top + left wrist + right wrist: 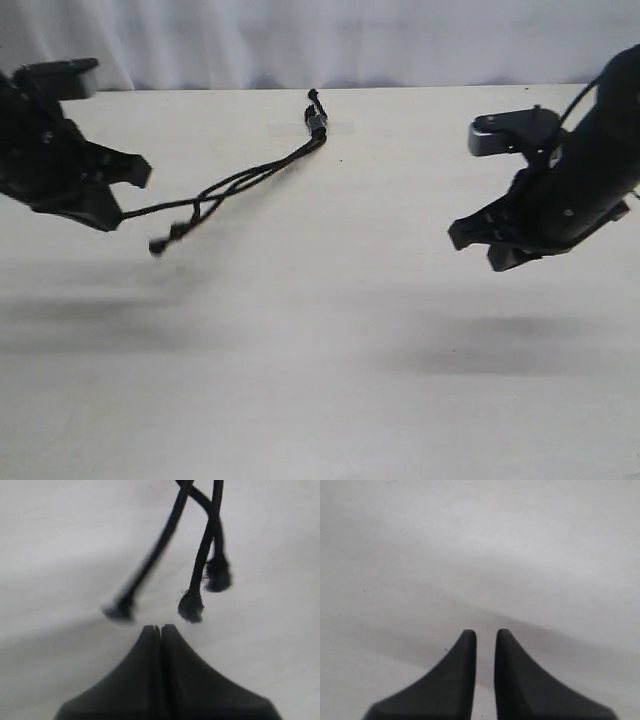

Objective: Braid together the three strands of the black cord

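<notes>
The black cord [262, 175] lies on the table [350, 350], its knot [318, 122] near the far edge, trailing toward the left gripper [120, 205]. Left wrist: the three strands [202, 560] end just before fingertips [147, 642] pressed together, pinching nothing. Right wrist: the right gripper [485, 636] hangs slightly parted above the table.

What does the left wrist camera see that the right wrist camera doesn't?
Only the left wrist view shows the loose ends of the three thin black woven strands, two of them crossing, and the left gripper, pressed shut with nothing seen in it. Only the right wrist view shows the right gripper, its tips a little apart. Both show dark pointed gripper tips above the pale table top.
</notes>
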